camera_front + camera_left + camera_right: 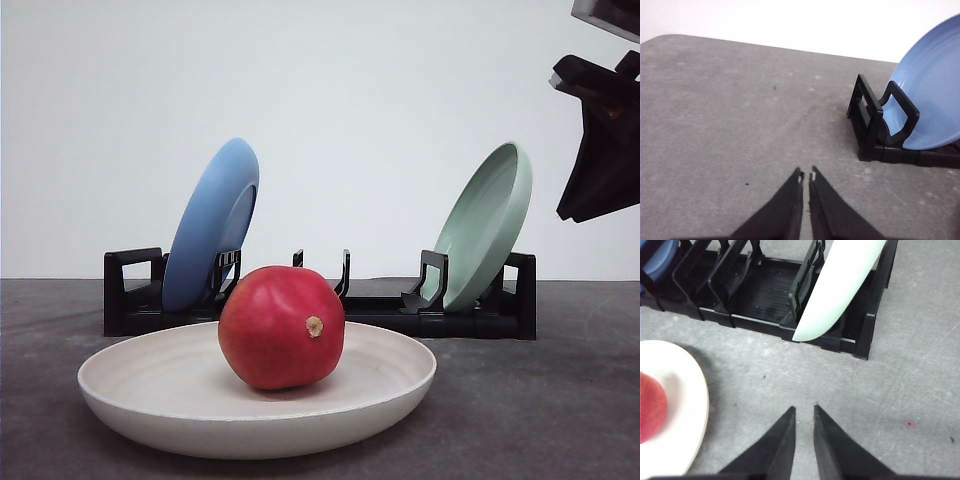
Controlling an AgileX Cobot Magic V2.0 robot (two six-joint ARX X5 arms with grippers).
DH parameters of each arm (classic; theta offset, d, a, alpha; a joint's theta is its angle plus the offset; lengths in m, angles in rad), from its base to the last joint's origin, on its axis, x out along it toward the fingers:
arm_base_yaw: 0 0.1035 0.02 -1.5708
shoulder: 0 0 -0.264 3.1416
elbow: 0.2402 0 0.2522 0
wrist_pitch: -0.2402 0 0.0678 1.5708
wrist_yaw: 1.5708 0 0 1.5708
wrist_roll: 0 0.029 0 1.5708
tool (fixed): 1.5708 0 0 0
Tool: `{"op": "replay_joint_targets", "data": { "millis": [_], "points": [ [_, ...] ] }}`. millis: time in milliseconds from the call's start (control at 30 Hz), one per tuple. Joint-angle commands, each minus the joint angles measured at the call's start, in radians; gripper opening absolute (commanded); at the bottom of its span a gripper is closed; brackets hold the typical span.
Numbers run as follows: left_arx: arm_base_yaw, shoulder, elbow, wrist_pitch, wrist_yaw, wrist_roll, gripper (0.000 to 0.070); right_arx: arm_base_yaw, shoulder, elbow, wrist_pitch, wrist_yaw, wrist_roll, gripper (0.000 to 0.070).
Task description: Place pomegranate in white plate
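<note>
The glossy red pomegranate [280, 325] rests in the middle of the white plate [130, 400] at the table's front, its tan nub facing forward. In the right wrist view part of the pomegranate [650, 407] and the plate's rim [690, 390] lie off to one side of my right gripper [804, 409]. That gripper's fingers are almost together with nothing between them. It hangs high at the right [603, 150], well clear of the plate. My left gripper [806, 174] is shut over bare grey table, holding nothing.
A black dish rack [130, 300] stands behind the white plate. A blue plate [212, 222] leans in its left end and a pale green plate [488, 225] in its right end. The rack's end [875, 130] is near my left gripper.
</note>
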Motion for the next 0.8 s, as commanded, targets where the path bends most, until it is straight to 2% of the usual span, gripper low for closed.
{"op": "replay_joint_targets", "data": {
  "millis": [0,400,500,600,667,767],
  "points": [
    [0.000,0.001,-0.009,0.016,-0.002,0.005,0.0000,0.004,0.003,0.004,0.010,0.001,-0.004,0.0062],
    [0.000,0.000,-0.009,0.015,-0.002,0.005,0.0000,0.004,0.003,0.004,0.010,0.001,-0.009,0.0062],
    [0.000,0.000,-0.009,0.016,-0.002,0.005,0.0000,0.004,0.003,0.004,0.010,0.017,-0.079,0.0061],
    [0.000,0.000,-0.009,0.015,-0.002,0.005,0.0000,-0.001,-0.020,0.004,0.006,0.030,-0.112,0.0062],
    [0.000,0.000,-0.009,0.016,-0.002,0.005,0.0000,-0.010,-0.054,0.002,0.003,0.058,-0.177,0.0062],
    [0.000,0.000,-0.009,0.016,-0.002,0.005,0.0000,-0.045,-0.134,-0.032,0.002,0.102,-0.189,0.0062]
  ]
}}
